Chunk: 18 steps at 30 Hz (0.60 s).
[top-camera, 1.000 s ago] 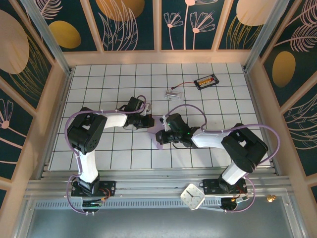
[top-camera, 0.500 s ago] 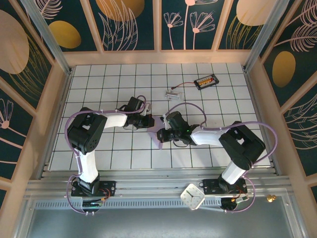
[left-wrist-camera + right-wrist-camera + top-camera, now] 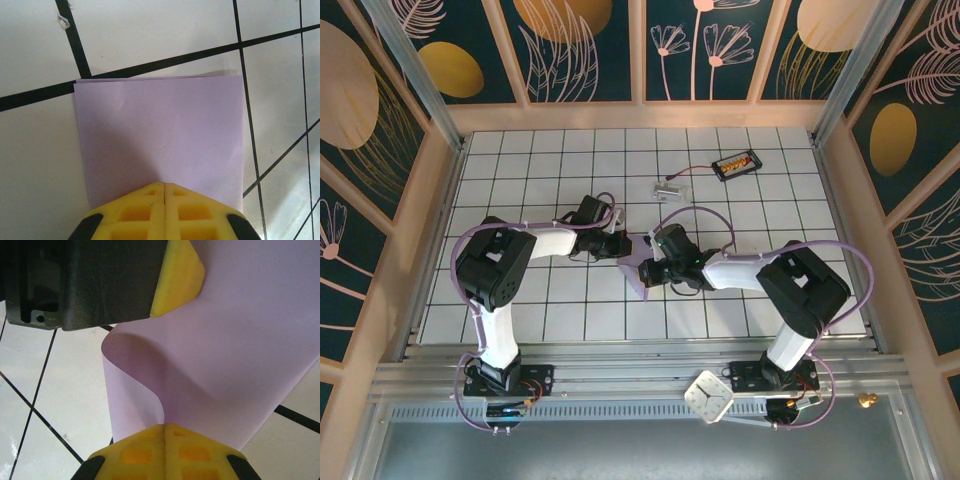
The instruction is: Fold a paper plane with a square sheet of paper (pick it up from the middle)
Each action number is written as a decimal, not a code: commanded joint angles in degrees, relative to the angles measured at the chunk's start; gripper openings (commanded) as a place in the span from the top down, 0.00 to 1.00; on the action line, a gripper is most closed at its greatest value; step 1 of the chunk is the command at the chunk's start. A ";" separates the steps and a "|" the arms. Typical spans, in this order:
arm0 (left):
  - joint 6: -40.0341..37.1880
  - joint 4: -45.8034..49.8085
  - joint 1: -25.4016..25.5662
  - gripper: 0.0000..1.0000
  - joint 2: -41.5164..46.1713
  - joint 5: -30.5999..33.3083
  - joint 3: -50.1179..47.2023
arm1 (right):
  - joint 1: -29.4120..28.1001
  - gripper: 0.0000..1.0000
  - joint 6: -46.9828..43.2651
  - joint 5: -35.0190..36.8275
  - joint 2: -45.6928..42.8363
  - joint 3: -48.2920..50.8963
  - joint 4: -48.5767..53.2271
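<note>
The square sheet of paper point(image 3: 160, 125), plain lavender, lies folded on the white tiles. My left gripper point(image 3: 164, 184) is shut, its yellow tips resting on top of the sheet. In the right wrist view the sheet point(image 3: 240, 355) curls up from the table into my right gripper point(image 3: 164, 426), which is shut on that lifted edge; the left gripper's yellow fingertip point(image 3: 177, 277) presses the paper further back. From above, the left gripper point(image 3: 626, 246) and right gripper point(image 3: 647, 270) meet over the sheet point(image 3: 639, 285) at mid-table. The paper plane is still being folded.
A small clear plastic piece with a wire point(image 3: 669, 189) and a black box with orange cells point(image 3: 735, 164) lie toward the back. A white clock-like square point(image 3: 709, 395) sits on the front rail. Wooden frame walls point(image 3: 438, 200) enclose the tiled table.
My right gripper has sunk slightly, bringing the held paper edge with it. The left arm has stayed put.
</note>
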<state>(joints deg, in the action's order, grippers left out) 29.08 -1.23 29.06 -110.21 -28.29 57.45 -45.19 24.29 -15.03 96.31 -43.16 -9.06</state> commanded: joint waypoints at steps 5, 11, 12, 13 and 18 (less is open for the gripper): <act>-0.91 2.73 0.21 0.98 -1.43 -0.08 0.26 | 0.80 0.95 -1.82 1.27 1.68 -1.91 1.01; -0.91 2.73 0.21 0.98 -1.45 -0.06 0.13 | 0.91 0.95 -2.12 1.10 2.33 -2.00 0.67; -0.87 2.73 0.21 0.98 -1.49 -0.04 0.16 | 0.90 0.95 -2.05 1.05 2.51 -2.10 0.71; -0.87 2.73 0.21 0.97 -1.57 -0.08 0.18 | 0.89 0.95 -2.06 0.92 2.65 -1.99 0.57; -0.87 2.73 0.21 0.97 -1.57 -0.17 0.12 | 0.90 0.95 -2.07 0.30 3.03 -2.19 0.16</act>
<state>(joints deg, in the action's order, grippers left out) 29.08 -1.23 29.06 -110.21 -28.29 57.45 -44.71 23.16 -14.68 98.45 -43.79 -8.80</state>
